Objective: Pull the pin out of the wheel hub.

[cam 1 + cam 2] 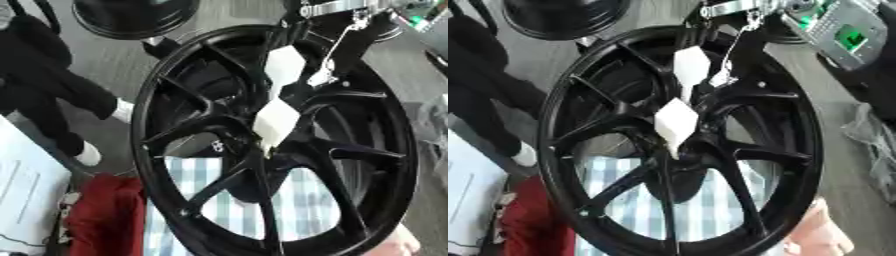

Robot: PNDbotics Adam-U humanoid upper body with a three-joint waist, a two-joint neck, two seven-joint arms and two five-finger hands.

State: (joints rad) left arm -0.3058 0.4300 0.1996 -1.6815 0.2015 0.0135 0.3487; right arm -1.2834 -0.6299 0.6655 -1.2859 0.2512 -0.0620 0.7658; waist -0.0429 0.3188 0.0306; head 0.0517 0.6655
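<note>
Black spoked wheel hub lying flat, white hand at centre; striped cloth beneath.

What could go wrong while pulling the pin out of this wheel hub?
1. The black wheel lies flat over the striped cloth; a pull at the hub might shift it.
2. The right hand covers the hub centre, so the pin is hidden; the pull could slip off or catch a spoke.

Both head eyes look down, close, at the same black wheel; right eye sits slightly sideways, wheel shifted left, striped cloth shared.
</note>
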